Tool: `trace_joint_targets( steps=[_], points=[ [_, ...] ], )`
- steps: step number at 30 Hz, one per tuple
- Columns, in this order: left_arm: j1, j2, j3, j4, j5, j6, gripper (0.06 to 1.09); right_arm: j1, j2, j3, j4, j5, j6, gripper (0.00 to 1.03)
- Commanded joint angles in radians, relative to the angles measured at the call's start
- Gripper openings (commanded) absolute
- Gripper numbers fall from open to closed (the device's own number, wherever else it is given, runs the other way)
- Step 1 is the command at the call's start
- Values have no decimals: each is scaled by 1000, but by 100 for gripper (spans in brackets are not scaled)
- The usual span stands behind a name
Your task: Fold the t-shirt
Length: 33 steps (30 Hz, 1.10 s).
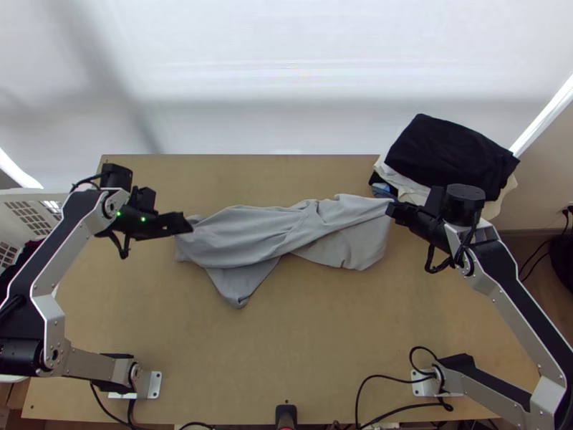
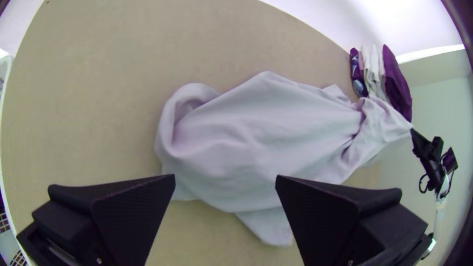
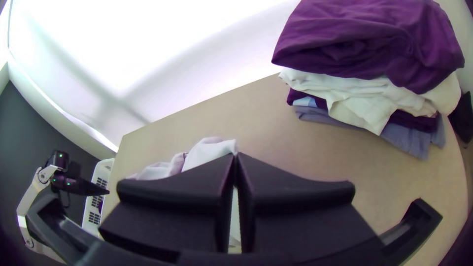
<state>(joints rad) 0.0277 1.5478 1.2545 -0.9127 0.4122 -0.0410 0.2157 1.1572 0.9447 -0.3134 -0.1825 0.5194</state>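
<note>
The light grey t-shirt [image 1: 265,233] lies bunched and twisted across the middle of the table, a corner pointing toward the near edge. Its right end is lifted to my right gripper [image 1: 394,208], which is shut on that bit of cloth; in the right wrist view the fingers of my right gripper [image 3: 235,160] meet with grey fabric between and behind them. At the shirt's left end is my left gripper [image 1: 188,223]. In the left wrist view my left gripper [image 2: 225,180] stands open above the t-shirt [image 2: 256,138], its fingers wide apart with no cloth pinched.
A stack of folded clothes [image 1: 451,158], black on top with white and blue below, sits at the table's far right corner. A white basket [image 1: 36,215] stands beyond the left edge. Bare table [image 1: 308,344] lies between the shirt and the near edge.
</note>
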Motion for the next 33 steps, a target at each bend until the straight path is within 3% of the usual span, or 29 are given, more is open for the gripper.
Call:
trace_joint_targets(
  steps=[1,11,14,33],
  points=[
    [11,-23,-60,-54,-39,105,104,5,-24,-20,20,15,2,3],
    [11,-35,-153,-15,-99,171,103,24,-22,-11,28,23,11,3],
    [5,-26,-173,31,-104,165,94,27,-22,2,27,26,18,3],
    [1,112,-165,94,-196,185,94,53,-19,16,28,38,34,3]
  ],
)
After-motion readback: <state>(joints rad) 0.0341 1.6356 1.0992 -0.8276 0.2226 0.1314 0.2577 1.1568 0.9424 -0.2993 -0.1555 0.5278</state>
